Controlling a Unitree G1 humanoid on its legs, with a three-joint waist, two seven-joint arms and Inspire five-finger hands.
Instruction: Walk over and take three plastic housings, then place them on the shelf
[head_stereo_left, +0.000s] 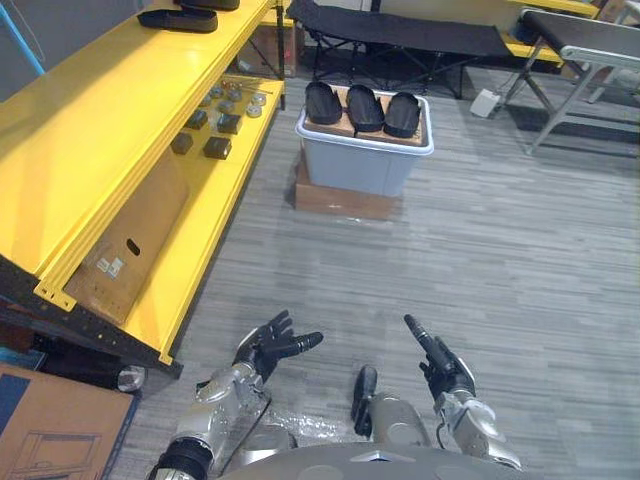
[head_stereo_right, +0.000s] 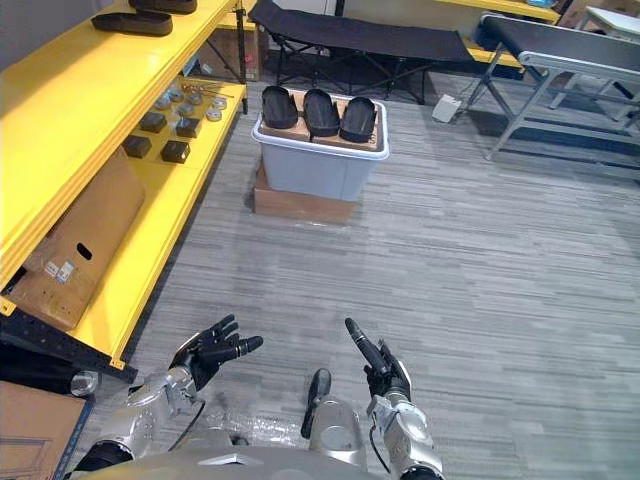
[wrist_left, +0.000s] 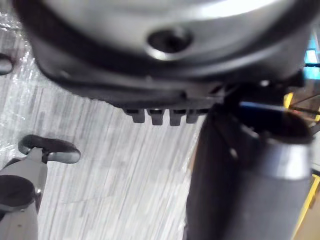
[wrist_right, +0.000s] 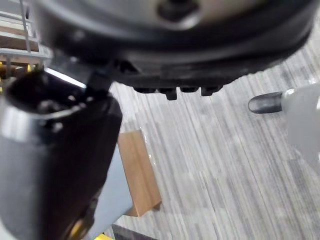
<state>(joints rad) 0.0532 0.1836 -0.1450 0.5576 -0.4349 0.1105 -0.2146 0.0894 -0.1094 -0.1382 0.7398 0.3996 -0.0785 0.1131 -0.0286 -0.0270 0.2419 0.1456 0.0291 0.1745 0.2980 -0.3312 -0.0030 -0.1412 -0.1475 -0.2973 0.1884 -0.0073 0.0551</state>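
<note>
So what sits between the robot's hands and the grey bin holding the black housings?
Only bare grey floor, as the left eye view shows. The left hand and right hand hang open, short of the grey bin with its three housings.

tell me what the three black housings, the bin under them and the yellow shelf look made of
The black housings: likely moulded plastic, matte with a soft sheen on their rounded tops. The bin: probably plastic, with smooth grey-blue walls and a paler rolled rim. The yellow shelf: looks like painted metal, glossy with folded edges.
</note>
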